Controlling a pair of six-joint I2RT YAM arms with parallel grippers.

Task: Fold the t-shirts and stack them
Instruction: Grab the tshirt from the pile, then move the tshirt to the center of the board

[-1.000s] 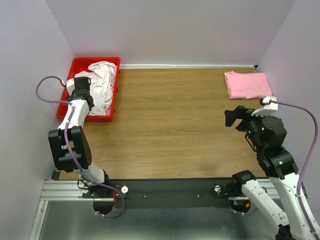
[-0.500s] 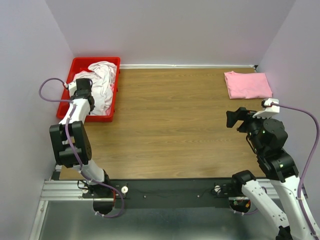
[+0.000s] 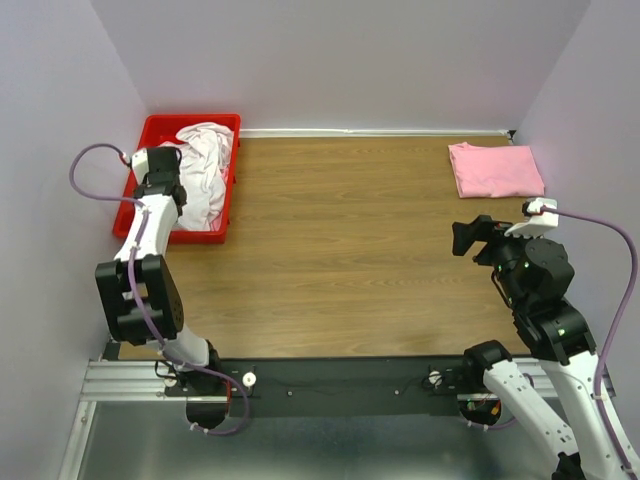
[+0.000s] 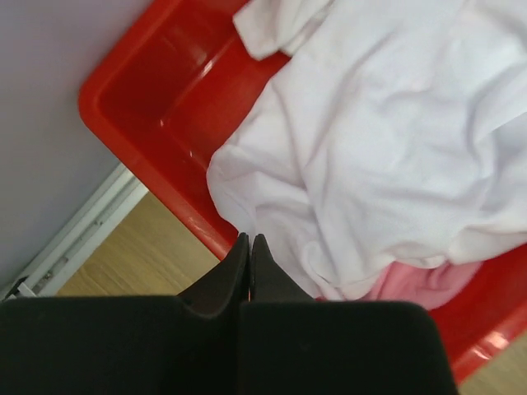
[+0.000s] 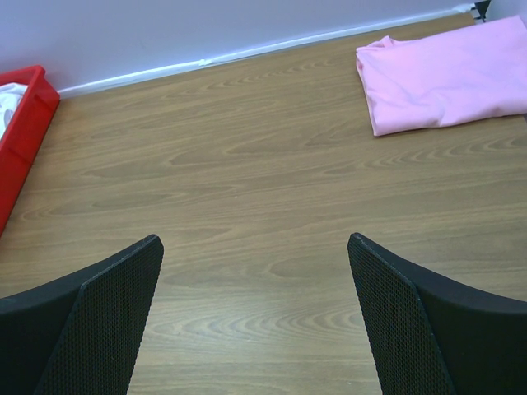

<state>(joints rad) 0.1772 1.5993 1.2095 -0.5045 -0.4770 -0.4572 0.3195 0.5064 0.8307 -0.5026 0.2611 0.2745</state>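
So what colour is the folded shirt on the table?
The folded shirt is pink; right wrist view.

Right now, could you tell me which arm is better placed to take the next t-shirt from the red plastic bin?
Left. The left arm hangs over the red plastic bin, jaws shut beside the crumpled white t-shirt; the right arm, jaws open, sits far off.

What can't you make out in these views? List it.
Left wrist view: the white shirt hides the rest of the red bin; only a pink scrap shows.
Same view: the left gripper is shut at the shirt's edge; any pinched cloth is hidden.
Right wrist view: the folded pink shirt is cut off by the right edge.
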